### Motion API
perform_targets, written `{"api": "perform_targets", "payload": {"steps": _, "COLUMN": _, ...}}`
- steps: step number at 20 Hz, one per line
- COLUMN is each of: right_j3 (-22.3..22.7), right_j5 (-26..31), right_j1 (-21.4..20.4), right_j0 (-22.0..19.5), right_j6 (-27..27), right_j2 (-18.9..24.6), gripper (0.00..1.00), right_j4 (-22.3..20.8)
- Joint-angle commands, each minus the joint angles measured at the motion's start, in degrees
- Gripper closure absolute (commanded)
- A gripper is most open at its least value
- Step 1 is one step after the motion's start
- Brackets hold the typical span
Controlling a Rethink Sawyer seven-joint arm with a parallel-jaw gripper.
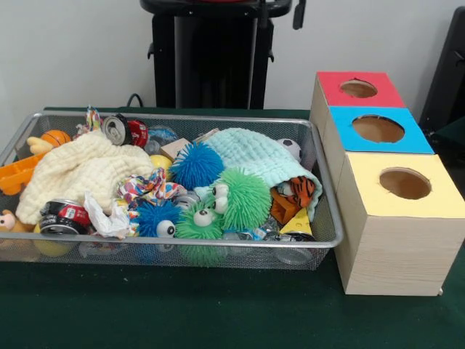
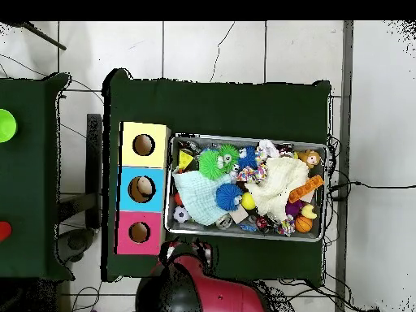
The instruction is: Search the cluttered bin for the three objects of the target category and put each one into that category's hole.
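A wire mesh bin (image 1: 218, 242) (image 2: 328, 188) holds a heap of mixed things. In it lie a blue spiky ball (image 1: 195, 165), green spiky balls with eyes (image 1: 243, 198), soda cans (image 1: 125, 130) (image 1: 64, 216), a cream cloth (image 1: 76, 171) (image 2: 280, 180) and a mint cloth (image 1: 263, 156) (image 2: 197, 199). Beside the bin stand three boxes with round holes: red (image 1: 358, 89) (image 2: 139, 232), blue (image 1: 378, 129) (image 2: 142, 188) and yellow (image 1: 405, 184) (image 2: 144, 145). Only a black tip of my gripper (image 1: 298, 14) shows at the top edge, just behind and above the bin.
A toy tiger (image 1: 300, 190), a small soccer ball (image 1: 290, 147), an orange ball (image 1: 55, 137), orange plastic (image 1: 16, 175) and crumpled paper (image 1: 105, 218) also fill the bin. Green cloth (image 1: 182, 313) covers the table. A second green table (image 2: 28, 162) stands apart in the overhead view.
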Motion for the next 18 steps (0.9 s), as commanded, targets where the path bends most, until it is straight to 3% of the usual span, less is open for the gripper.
{"api": "perform_targets", "payload": {"steps": 1, "right_j3": 5.27, "right_j5": -4.89, "right_j1": 3.46, "right_j0": -4.87, "right_j6": 0.27, "right_j2": 6.98, "gripper": 0.00, "right_j4": -4.58}}
{"api": "perform_targets", "payload": {"steps": 14, "right_j3": 4.32, "right_j5": -10.24, "right_j1": 7.92, "right_j0": -6.59, "right_j6": 3.71, "right_j2": 6.92, "gripper": 0.00, "right_j4": -9.78}}
{"api": "perform_targets", "payload": {"steps": 18, "right_j3": 4.47, "right_j5": -14.30, "right_j1": 10.41, "right_j0": -7.48, "right_j6": 5.25, "right_j2": 7.03, "gripper": 0.00, "right_j4": -11.45}}
